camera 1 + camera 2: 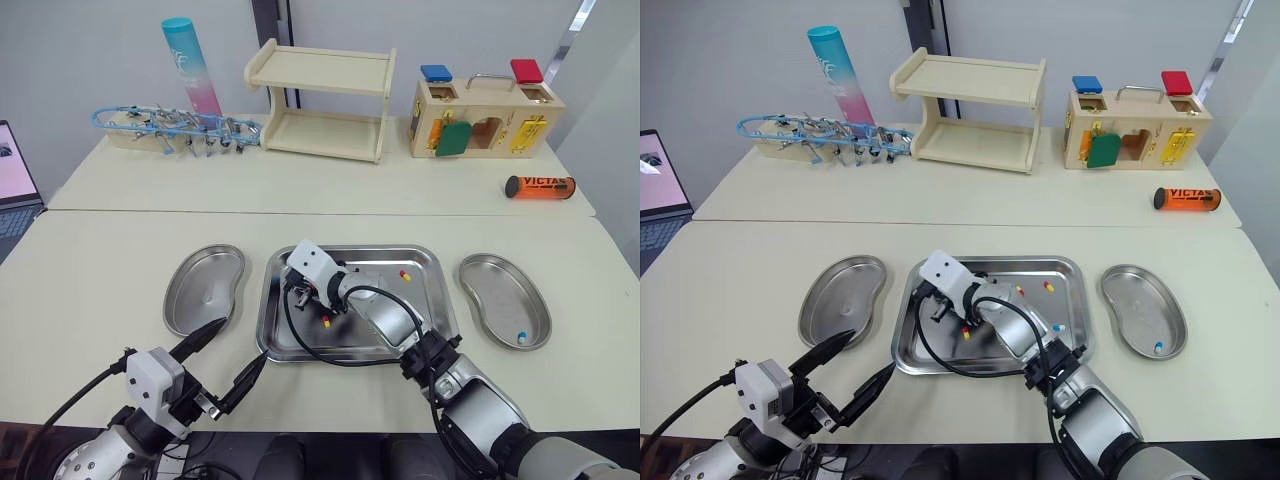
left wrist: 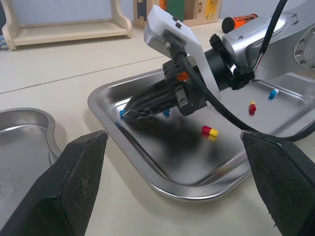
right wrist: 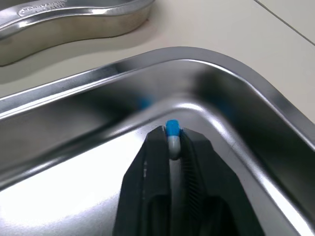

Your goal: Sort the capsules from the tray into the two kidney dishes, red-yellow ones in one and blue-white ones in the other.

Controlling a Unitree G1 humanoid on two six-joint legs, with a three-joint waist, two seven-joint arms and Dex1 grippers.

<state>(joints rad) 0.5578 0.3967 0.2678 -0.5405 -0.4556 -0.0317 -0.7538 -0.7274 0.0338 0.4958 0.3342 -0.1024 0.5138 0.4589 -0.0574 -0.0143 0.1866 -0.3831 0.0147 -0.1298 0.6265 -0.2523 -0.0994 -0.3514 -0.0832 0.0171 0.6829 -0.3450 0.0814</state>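
Here, seen from the head, the steel tray (image 1: 385, 251) sits mid-way along the near worktop (image 1: 90, 270). The left kidney dish (image 1: 205, 290) lies just beside its left rim and the right kidney dish (image 1: 505, 300) just beside its right rim, neither touching it. A lone blue-white capsule (image 1: 520, 336) lies near the right dish's front edge. The right gripper (image 1: 298, 300) reaches across the tray and is low at its left side, near the far-left corner. One red-yellow capsule (image 1: 326, 321) lies just beside it, and a second red-yellow capsule (image 1: 405, 274) lies toward the tray's far right. The left gripper (image 1: 243, 340) hangs over the worktop's front edge, between the left dish and the tray's near-left corner. Bare worktop lies open outside both dishes. The wooden shelf (image 1: 320, 100) and orange tube (image 1: 540, 187) stand well apart at the back.

From the left wrist, that gripper's fingers (image 2: 74, 182) are spread wide and hold nothing, framing the tray's near rim. Beyond them, the right gripper's tips sit close against the tray's left wall, with a blue end showing. A loose blue-white capsule (image 2: 273, 92) lies farther along the tray floor.

From the right wrist, the fingers are drawn narrow onto the gripped blue-white capsule (image 3: 172, 136), its blue end poking past the tips. It is just inside the tray's rounded corner, with the wall close ahead. The left dish's rim lies beyond a strip of worktop.
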